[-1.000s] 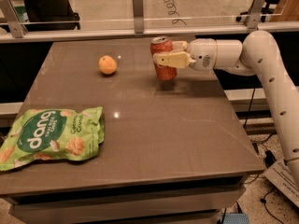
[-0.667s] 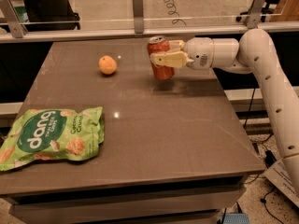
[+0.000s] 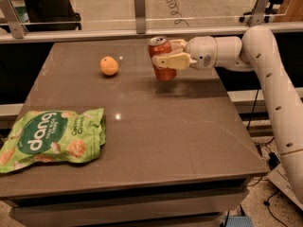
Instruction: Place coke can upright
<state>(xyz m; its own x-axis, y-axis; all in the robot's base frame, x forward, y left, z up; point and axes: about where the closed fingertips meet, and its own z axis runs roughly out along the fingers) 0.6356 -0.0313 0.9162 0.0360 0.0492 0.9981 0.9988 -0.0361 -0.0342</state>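
Note:
The coke can (image 3: 161, 56) is a red can with a silver top. It stands roughly upright, tilted a little, at the far middle of the brown table (image 3: 156, 136). My gripper (image 3: 166, 53) reaches in from the right and is shut on the can, one cream finger (image 3: 170, 61) across its front. The can's base is at or just above the table surface; I cannot tell if it touches.
A round orange fruit (image 3: 109, 65) lies to the left of the can. A green Dang chips bag (image 3: 49, 135) lies at the near left. A metal rail with glass (image 3: 139, 13) runs behind the table. My white arm (image 3: 270, 79) spans the right side.
The gripper and the can have shifted slightly to the left. The orange and the chips bag have not moved.

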